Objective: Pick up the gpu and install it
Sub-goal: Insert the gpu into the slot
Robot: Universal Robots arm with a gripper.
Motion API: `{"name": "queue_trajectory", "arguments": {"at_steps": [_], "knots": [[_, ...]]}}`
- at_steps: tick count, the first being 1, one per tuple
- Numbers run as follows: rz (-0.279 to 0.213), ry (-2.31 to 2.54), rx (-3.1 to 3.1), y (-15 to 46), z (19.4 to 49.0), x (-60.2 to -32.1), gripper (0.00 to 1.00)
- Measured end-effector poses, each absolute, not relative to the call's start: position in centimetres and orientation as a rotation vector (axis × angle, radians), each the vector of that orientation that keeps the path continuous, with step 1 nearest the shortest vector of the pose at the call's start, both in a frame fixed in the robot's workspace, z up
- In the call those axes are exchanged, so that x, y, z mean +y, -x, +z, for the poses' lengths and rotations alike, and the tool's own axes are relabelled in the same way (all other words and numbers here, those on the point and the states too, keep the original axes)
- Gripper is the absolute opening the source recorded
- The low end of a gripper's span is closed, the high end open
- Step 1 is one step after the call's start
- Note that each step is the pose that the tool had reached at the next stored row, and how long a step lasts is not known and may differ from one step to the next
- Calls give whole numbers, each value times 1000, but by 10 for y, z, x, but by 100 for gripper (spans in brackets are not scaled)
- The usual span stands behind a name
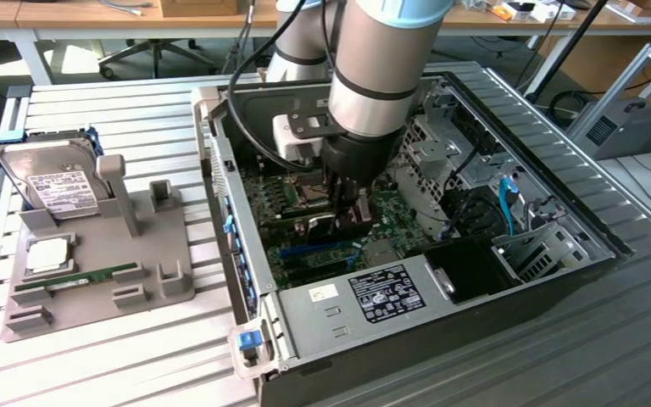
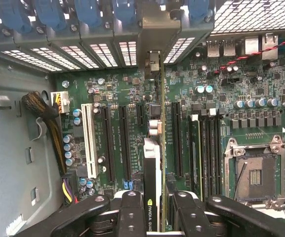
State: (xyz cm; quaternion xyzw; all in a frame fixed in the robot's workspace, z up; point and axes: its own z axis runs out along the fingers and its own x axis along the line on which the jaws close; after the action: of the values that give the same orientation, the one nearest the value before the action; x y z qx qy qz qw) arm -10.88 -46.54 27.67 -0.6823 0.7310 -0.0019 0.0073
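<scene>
Holder tray (image 1: 99, 254): set at the exterior view's left; a hard drive (image 1: 60, 186) is stood in it, a RAM stick (image 1: 88, 277) laid flat.
Computer case (image 1: 226, 182): opened, the motherboard (image 2: 112, 84) exposed.
Gripper (image 1: 351, 208): lowered inside the case, clamped on the gpu (image 2: 152, 163).
Gpu: held edge-on over the expansion slots, one end at the vented rear wall; seating cannot be told.
Room: slots bare on both sides; a blue cable (image 1: 510, 203) is seen near the right wall.

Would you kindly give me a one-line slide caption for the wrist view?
The hand grips the gpu edge-on toward the motherboard inside the open computer case.
</scene>
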Motion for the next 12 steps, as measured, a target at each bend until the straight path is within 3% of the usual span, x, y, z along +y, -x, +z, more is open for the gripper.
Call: {"name": "queue_trajectory", "arguments": {"at_steps": [12], "knots": [[-6, 2134, 2286, 109, 274, -465, 27]]}}
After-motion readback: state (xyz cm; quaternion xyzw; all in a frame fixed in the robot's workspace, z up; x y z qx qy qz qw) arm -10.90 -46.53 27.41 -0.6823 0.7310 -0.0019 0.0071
